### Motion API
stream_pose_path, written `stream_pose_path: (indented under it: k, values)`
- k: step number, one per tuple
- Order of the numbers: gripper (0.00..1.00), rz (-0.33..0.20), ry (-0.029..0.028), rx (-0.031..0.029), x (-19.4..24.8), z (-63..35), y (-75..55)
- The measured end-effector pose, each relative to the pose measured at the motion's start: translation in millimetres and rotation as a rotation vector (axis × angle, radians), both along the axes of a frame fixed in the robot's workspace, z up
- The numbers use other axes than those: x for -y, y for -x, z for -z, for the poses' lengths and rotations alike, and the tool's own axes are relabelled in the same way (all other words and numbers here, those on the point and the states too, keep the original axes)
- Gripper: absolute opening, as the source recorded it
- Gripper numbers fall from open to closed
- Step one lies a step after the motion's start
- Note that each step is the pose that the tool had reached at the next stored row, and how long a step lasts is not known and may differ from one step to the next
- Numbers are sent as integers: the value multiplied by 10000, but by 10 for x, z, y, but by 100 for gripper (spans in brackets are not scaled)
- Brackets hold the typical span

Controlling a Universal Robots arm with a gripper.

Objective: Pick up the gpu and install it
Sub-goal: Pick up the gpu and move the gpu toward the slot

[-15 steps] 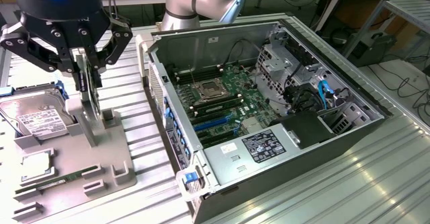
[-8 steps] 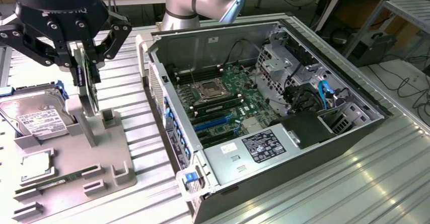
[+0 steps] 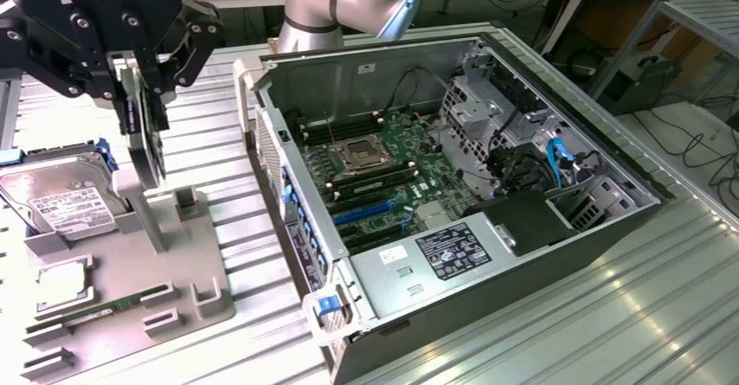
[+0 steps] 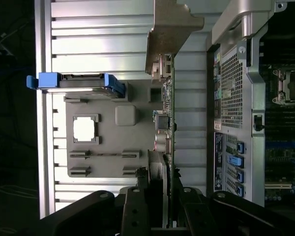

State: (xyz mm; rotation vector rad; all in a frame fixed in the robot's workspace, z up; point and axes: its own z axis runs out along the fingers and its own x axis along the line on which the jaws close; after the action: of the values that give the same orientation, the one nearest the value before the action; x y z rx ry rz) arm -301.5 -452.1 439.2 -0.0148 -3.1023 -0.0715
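The gpu (image 3: 145, 138) is a thin black card held upright and edge-on at the exterior view's left, its lower end just over the grey holder tray (image 3: 185, 268). My gripper (image 3: 138, 78) is shut on its upper edge, one finger on each face. In the wrist view the gpu (image 4: 170, 115) runs away from my gripper (image 4: 160, 184), with its pale metal bracket (image 4: 171, 27) at the far end. I cannot tell whether the card still touches the tray's upright slot. The open computer case (image 3: 600, 229) lies to the exterior view's right, and its motherboard (image 3: 387, 173) is exposed.
A silver hard drive (image 3: 64, 199) with blue rails stands in the tray beside the card. A green memory stick (image 3: 99, 309) and a square chip (image 3: 55, 288) lie nearer the front. Blue expansion slots (image 3: 369, 209) sit on the motherboard. The case's rear wall (image 3: 277, 156) faces the tray.
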Motion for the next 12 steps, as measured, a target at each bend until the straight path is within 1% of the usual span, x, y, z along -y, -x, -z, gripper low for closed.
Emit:
stream_pose_path:
  k: [12]
  values:
    - [27,0,0,0,0,-173,0]
